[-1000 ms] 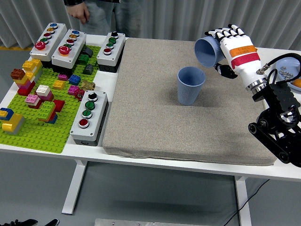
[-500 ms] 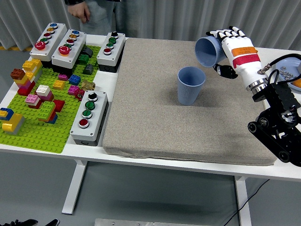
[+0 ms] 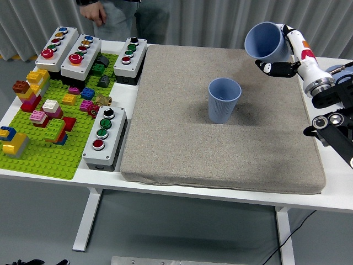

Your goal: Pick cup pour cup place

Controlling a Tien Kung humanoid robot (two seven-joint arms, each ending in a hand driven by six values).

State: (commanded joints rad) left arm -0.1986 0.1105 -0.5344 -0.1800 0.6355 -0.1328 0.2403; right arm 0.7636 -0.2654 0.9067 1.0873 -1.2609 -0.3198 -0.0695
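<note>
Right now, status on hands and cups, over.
Right hand shut on tilted cup, held up right of and beyond upright cup on the mat. Left hand not in view. Nothing between the cups.

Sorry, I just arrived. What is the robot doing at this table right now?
The robot's right hand holds a ribbed blue plastic cup in the air, tilted on its side with the opening facing the camera, above the far right part of the grey fabric mat. A second blue ribbed cup stands upright on the mat, lower and to the left, not touching the first. Nothing can be seen inside either cup. The left arm is out of view. A person stands behind the table, touching nothing.
</note>
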